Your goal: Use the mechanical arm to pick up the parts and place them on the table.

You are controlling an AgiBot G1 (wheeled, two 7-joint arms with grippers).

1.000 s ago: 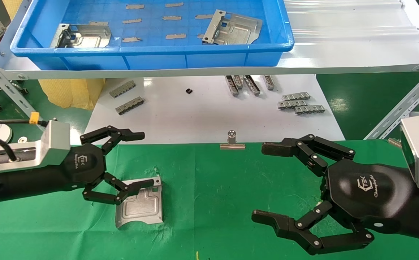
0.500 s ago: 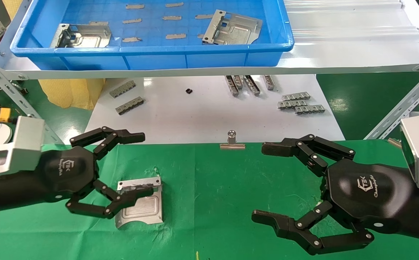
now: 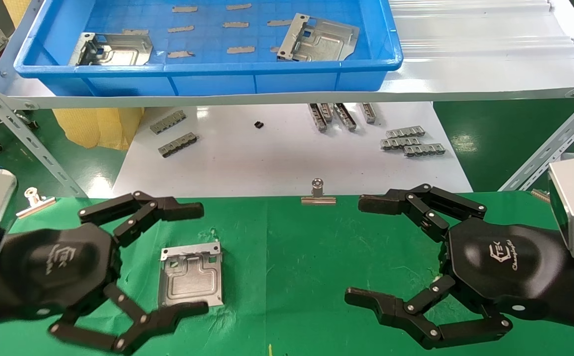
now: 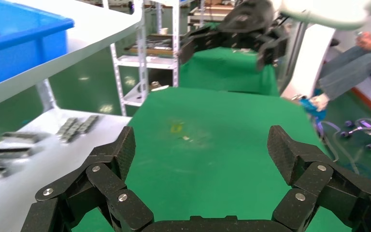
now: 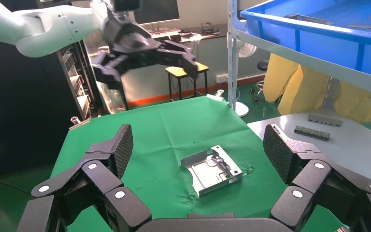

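Note:
One silver stamped part [image 3: 190, 275] lies flat on the green cloth table [image 3: 292, 247], free of both grippers; it also shows in the right wrist view [image 5: 212, 169]. My left gripper [image 3: 197, 260] is open and empty, raised above the cloth, its fingers spread. In the left wrist view the left gripper [image 4: 204, 150] has only green cloth between its pads. My right gripper [image 3: 360, 249] is open and empty, hovering to the right of the part. Two more parts [image 3: 114, 49] [image 3: 318, 38] lie in the blue tray [image 3: 208, 69] on the shelf.
Behind the cloth a white sheet [image 3: 277, 158] carries small grey ribbed strips [image 3: 410, 141]. Binder clips [image 3: 318, 193] [image 3: 34, 200] sit on the cloth's far edge. Slanted metal shelf struts [image 3: 554, 143] stand at both sides. Thin grey strips lie in the tray.
My left gripper has risen nearer the camera. The part still lies flat. The right arm has not moved.

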